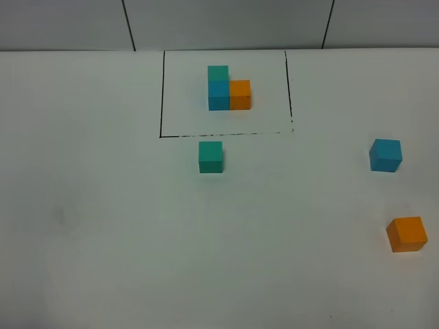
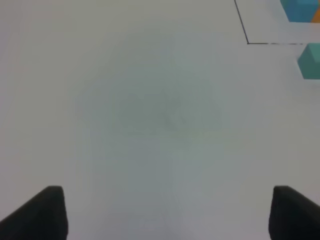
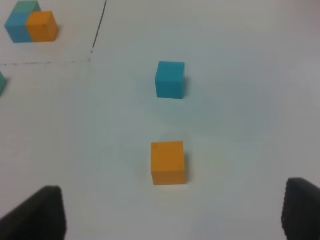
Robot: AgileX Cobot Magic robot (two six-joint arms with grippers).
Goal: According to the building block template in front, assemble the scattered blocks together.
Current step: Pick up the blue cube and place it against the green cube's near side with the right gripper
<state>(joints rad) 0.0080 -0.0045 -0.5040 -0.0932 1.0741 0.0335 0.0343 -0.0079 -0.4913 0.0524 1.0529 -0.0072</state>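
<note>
left hand (image 2: 167,212) spread above table (image 2: 150,125); right hand (image 3: 172,212) spread, facing orange block (image 3: 168,162).

First block (image 1: 210,156) sits just before the framed template (image 1: 228,89), second block (image 1: 385,155) far right, third block (image 1: 407,234) before it.

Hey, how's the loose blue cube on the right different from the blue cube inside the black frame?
The loose blue cube stands alone, touching nothing; the framed blue cube is joined to a teal-green cube and an orange cube. The loose one sits outside the black frame, to its right; the other lies inside it. Both look alike in colour and size.
</note>
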